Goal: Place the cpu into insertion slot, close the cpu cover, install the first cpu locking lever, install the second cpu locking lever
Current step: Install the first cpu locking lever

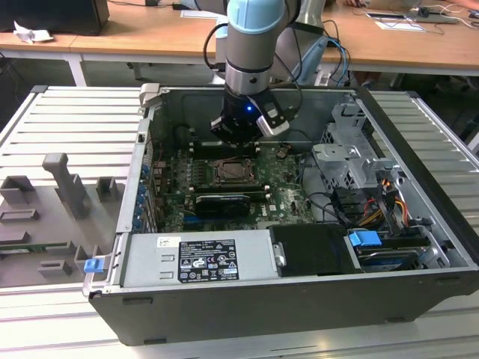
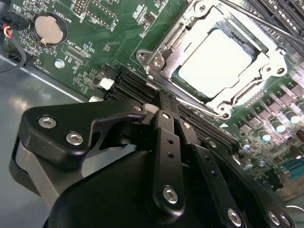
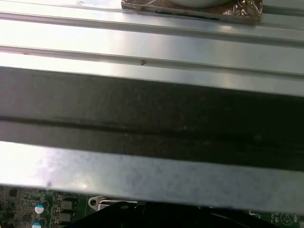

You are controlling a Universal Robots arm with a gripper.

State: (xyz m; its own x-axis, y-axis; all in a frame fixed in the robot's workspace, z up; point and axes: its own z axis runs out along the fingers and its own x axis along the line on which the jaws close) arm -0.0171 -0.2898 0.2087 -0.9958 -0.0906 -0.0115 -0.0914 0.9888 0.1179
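Inside insertion slot (image 2: 216,64), cpu (image 2: 213,61) flat, face-up

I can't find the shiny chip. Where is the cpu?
In the second wrist view the cpu sits in the insertion slot on the green board, framed by the cpu cover, just beyond the pincer.

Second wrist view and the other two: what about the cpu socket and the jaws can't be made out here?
- Locking levers: in the second wrist view, whether they are latched is unclear.
- Jaws: whether they are open or shut.
- Insertion slot: in the exterior view, too small to show the cpu.
- First wrist view: a case wall blocks the socket.
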